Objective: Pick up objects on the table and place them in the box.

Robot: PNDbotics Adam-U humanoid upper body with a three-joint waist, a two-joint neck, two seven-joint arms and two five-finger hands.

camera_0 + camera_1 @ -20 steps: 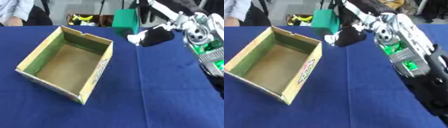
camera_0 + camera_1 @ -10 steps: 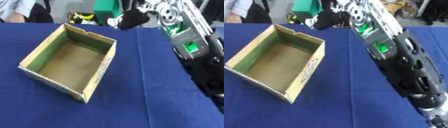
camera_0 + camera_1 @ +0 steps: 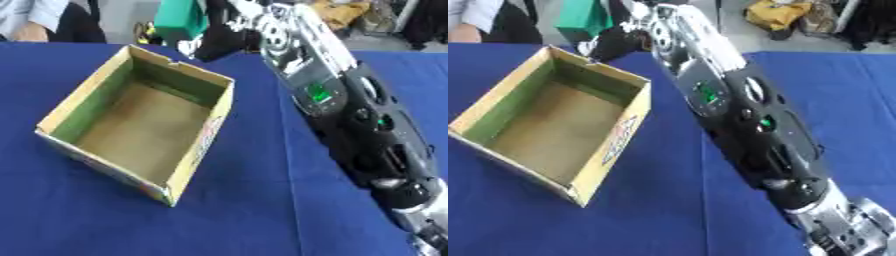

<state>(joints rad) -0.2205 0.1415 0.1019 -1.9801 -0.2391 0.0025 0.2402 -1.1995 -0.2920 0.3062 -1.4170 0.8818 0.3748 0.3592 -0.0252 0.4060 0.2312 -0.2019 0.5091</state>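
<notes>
Box: open cardboard box (image 3: 140, 125), left-centre of the frame on the blue tablecloth (image 3: 245, 200); set askew, one corner toward the lower centre. Flaps up, a notch in the far wall.
Box contents: bare brown floor, greenish inner walls; nothing inside.
Box outside: printed label on the right-hand outer wall, colours only, not readable.
Right arm: enters from the lower right corner and runs diagonally to the upper centre; black and silver housing with small green lights. It covers much of the cloth right of the box.
Right hand: right hand (image 3: 223, 42), dark, at the top centre, just beyond the box's far corner. Fingers curled round the green object.
Task object: green object (image 3: 181, 19), boxy shape, upper centre of the frame, held up above the table edge near the box's far rim; not inside the box. A white patch shows below it by the hand; cannot tell what it is.
Left hand: in neither view.
Surroundings: person's sleeve and arm (image 3: 35, 20) at the upper left corner, beyond the table, touching nothing. Yellow bag (image 3: 776, 15) on the floor at the upper right.
</notes>
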